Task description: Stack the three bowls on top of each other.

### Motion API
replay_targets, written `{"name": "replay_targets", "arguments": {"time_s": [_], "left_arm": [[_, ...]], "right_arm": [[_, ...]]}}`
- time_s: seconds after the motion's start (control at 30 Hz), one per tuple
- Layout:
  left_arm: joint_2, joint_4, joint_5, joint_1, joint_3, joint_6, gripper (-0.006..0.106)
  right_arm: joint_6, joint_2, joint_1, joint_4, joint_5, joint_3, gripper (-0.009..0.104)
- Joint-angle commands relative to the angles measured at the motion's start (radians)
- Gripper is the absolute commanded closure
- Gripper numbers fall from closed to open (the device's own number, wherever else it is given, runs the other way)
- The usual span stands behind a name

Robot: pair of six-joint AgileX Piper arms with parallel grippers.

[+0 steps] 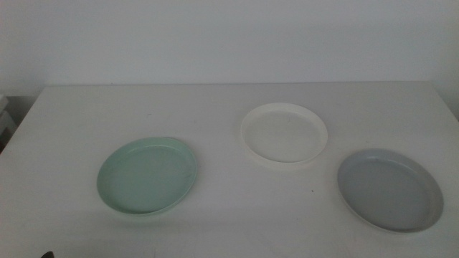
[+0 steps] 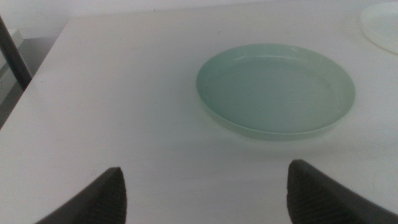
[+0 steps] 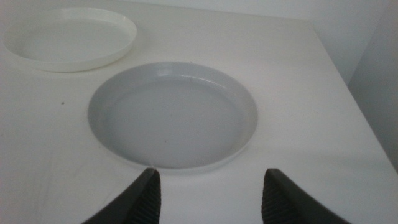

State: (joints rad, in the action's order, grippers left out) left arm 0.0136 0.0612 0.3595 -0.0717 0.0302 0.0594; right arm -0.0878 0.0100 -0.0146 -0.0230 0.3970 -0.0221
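Three shallow bowls lie apart on the white table (image 1: 215,100). The mint green bowl (image 1: 147,175) (image 2: 275,90) is at the front left, the white bowl (image 1: 284,134) (image 3: 69,38) sits further back in the middle, and the pale grey bowl (image 1: 390,189) (image 3: 172,115) is at the front right. My left gripper (image 2: 205,186) hovers open short of the green bowl, nothing between its jaws. My right gripper (image 3: 211,193) is open just before the grey bowl's near rim, holding nothing. Just a tip of my left gripper shows in the middle view.
A corner of the white bowl (image 2: 380,25) shows in the left wrist view. The table's left edge (image 2: 37,81) has a dark post beside it. The table's right edge (image 3: 348,93) drops off close to the grey bowl.
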Motion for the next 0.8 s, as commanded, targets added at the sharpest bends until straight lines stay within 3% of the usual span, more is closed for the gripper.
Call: {"name": "replay_targets", "arguments": {"time_s": [0.0,0.63,0.77], "left_arm": [[0.013,0.004,-0.068,0.002,-0.004,-0.009,0.015],[0.013,0.004,-0.068,0.002,-0.004,-0.009,0.015],[0.013,0.004,-0.068,0.002,-0.004,-0.009,0.015]], "right_arm": [[-0.003,0.009,0.0,0.013,-0.047,0.056,0.053],[0.0,-0.479,0.0,0.029,-0.029,0.459,0.053],[0.0,-0.65,0.0,0.009,0.062,0.622,0.053]]}}
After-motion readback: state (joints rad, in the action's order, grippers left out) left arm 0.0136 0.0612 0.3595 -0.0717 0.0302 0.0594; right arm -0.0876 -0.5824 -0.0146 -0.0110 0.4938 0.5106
